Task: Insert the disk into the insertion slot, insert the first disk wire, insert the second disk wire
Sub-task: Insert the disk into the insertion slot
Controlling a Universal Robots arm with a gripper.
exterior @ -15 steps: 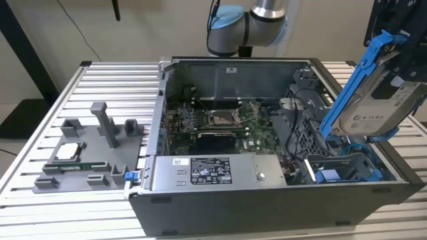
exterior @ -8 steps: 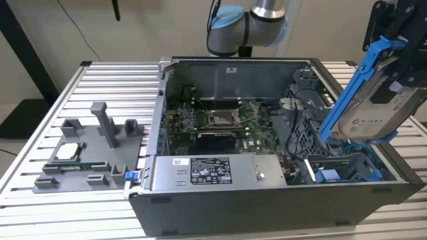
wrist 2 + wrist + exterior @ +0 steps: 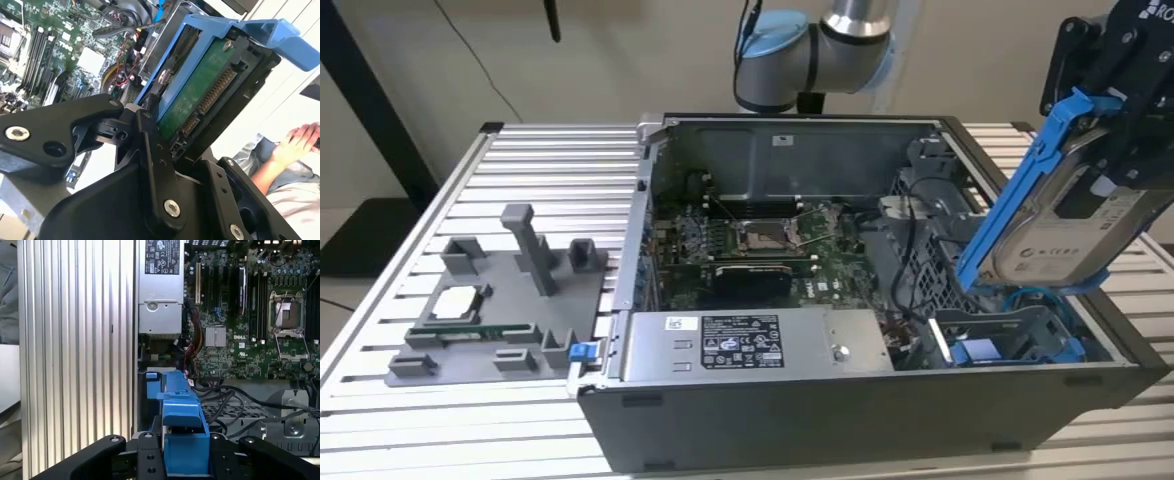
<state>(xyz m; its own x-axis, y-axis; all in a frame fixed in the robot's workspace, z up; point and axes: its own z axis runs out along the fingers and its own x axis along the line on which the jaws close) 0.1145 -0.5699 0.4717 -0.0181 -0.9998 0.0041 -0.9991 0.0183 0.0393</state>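
Item: disk (image 3: 1061, 235), a silver-grey hard drive with a white label, seated in a bright blue carrier frame (image 3: 1014, 190). Position: held off the case, tilted steeply, with its lower end just above the drive cage at the exterior view's right and not yet inside it. Holder: black gripper (image 3: 184, 450). In both wrist views its jaws are closed against the two sides of the blue carrier, with the drive's green circuit board (image 3: 187, 100) and connector edge facing the second wrist camera. Destination: insertion slot (image 3: 1007, 328), a grey metal bay with blue plastic edging, unoccupied beneath the drive. Surroundings: open computer case (image 3: 854, 420) lying on a slatted aluminium table (image 3: 534, 150). Inside it are a green motherboard (image 3: 767, 245) with an open processor socket (image 3: 758, 236) and a grey power supply (image 3: 747, 345) with a black-and-white sticker along the near wall. At the exterior view's left, a grey parts fixture (image 3: 507, 300) carries a processor (image 3: 454, 302) and a memory stick (image 3: 470, 330). A person's hand (image 3: 295, 145) is beyond the table in the second wrist view.
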